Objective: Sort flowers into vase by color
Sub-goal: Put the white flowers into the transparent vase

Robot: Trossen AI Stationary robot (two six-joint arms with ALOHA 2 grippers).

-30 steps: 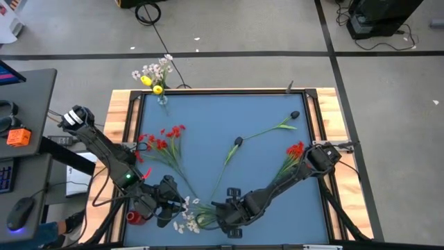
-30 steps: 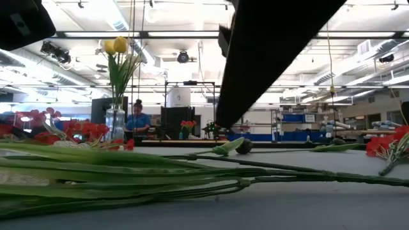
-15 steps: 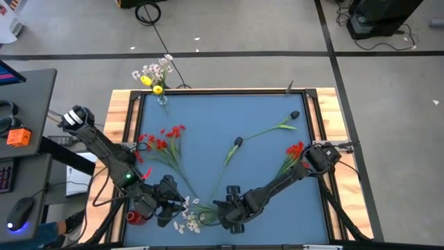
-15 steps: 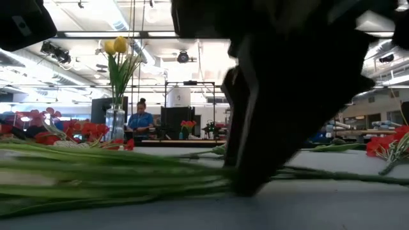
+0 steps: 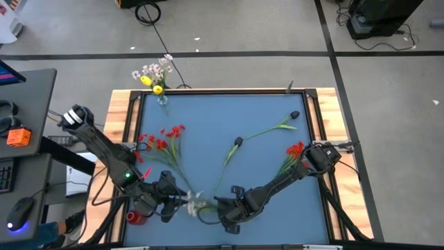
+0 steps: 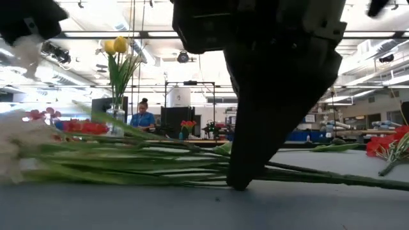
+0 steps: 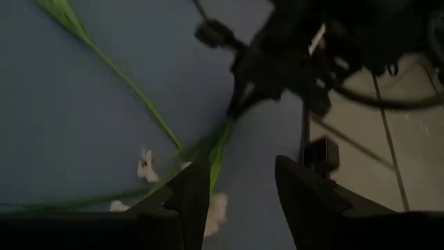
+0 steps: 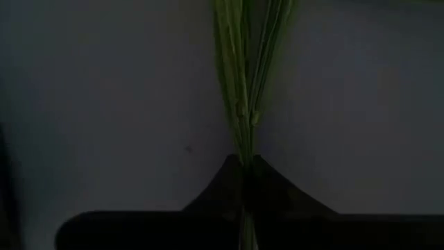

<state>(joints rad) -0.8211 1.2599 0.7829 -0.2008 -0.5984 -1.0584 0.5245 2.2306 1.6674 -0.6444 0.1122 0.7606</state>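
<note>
The right gripper sits low at the near edge of the table, clenched on the green stems of the white flower sprig; in the right wrist view the stems run straight into its closed fingertips. The sprig lies flat on the blue surface, its white blossoms pointing toward the near left corner. The left gripper hovers just beside those blossoms, its fingers spread apart and holding nothing.

Other flowers lie around them. A red sprig rests near the left edge, another red sprig near the right edge beneath the right arm, and two dark-budded stems cross the middle of the table. A glass vase at the far left corner holds yellow and white flowers.
</note>
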